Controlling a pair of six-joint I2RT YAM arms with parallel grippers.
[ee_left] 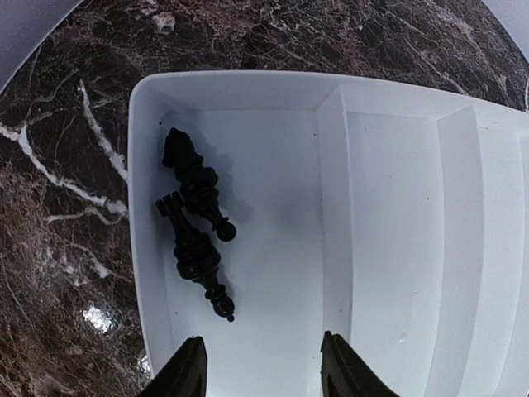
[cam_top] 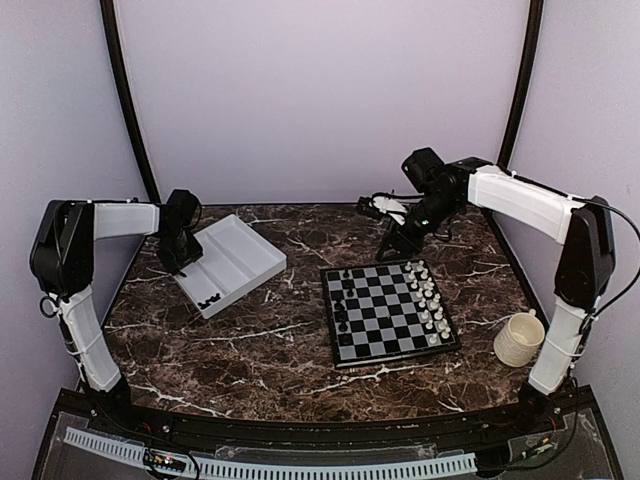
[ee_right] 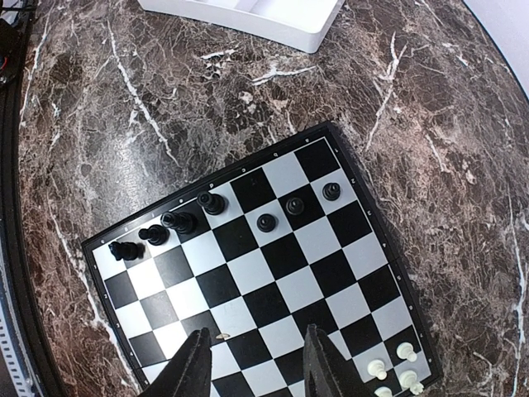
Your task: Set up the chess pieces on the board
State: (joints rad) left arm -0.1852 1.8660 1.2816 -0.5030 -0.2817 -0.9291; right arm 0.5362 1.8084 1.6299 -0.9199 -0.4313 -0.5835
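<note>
Both sets of jaws are spread and empty. The left gripper (ee_left: 263,368) hangs over the white tray (ee_left: 397,207), where two black chess pieces (ee_left: 198,186) lie flat, tops pointing toward it. The right gripper (ee_right: 254,364) hovers over the board (ee_right: 285,256), rim lettering too small to read

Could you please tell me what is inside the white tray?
Two black chess pieces lie on their sides in one compartment of the tray. The other compartments show nothing, though part of them is cut off.
</note>
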